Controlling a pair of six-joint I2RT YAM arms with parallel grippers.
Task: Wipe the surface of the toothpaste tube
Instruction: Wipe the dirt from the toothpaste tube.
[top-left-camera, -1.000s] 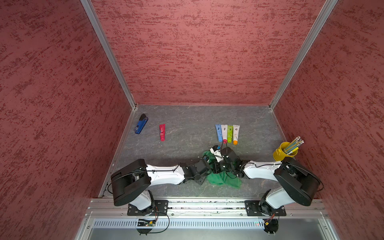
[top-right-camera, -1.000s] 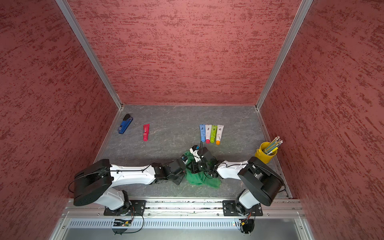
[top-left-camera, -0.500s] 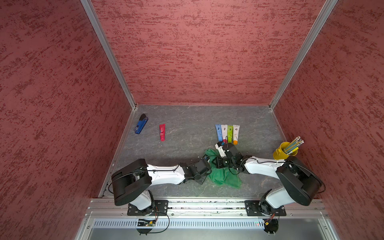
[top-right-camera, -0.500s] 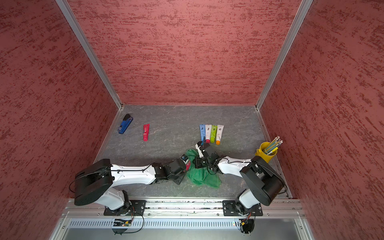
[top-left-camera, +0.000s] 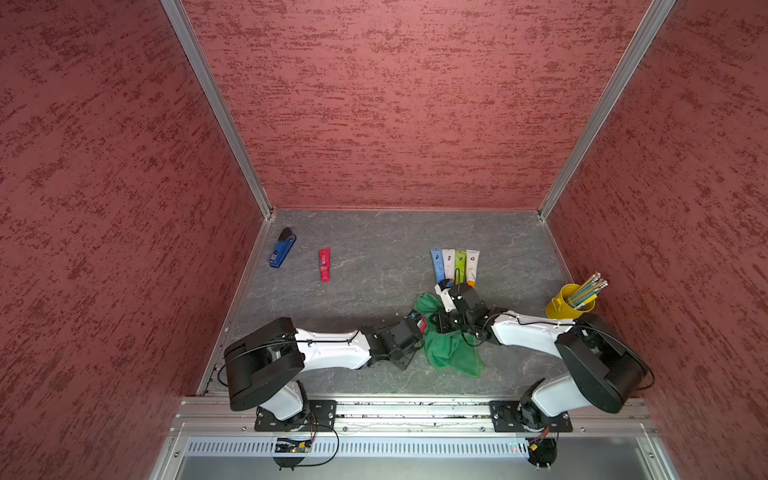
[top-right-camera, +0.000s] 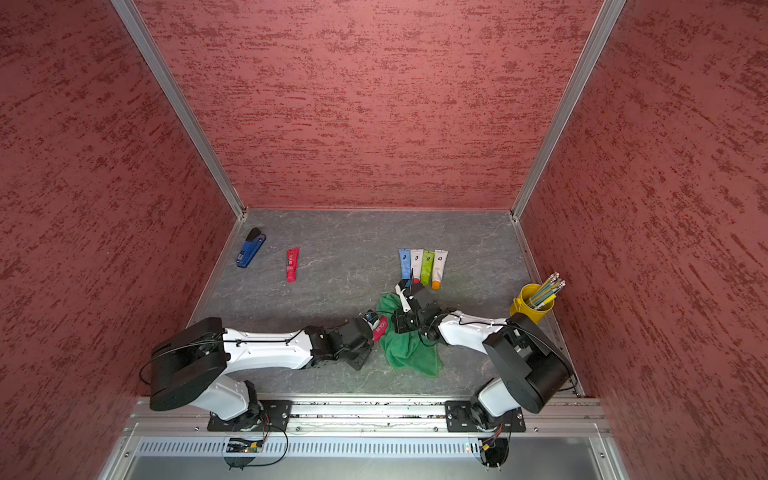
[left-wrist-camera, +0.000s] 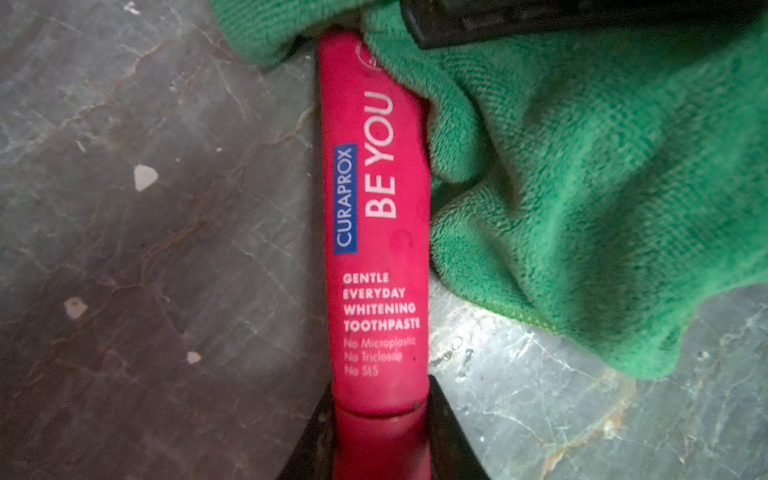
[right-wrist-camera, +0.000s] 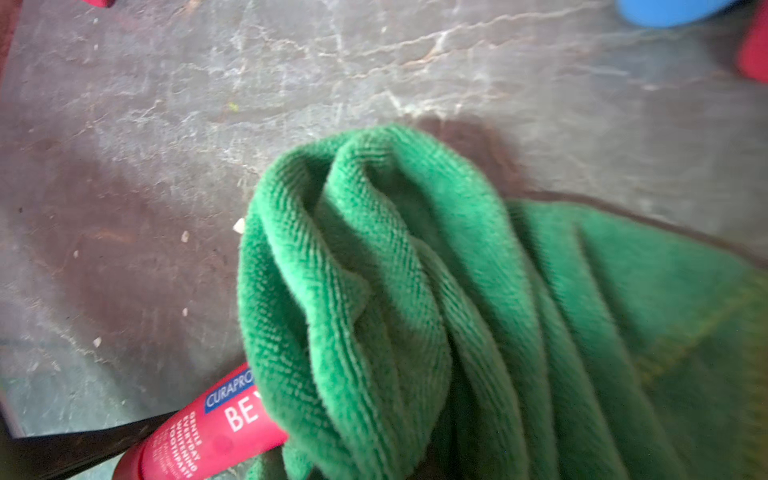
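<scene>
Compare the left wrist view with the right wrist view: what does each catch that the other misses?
Left wrist only: the whole printed label of the toothpaste tube, and the left gripper with its jaws closed on the cap end. Right wrist only: the bunched top folds of the green cloth, plus a blue cap and a red cap at the frame edge. Both: the red tube with its far end covered by the cloth, and the grey table behind.
</scene>
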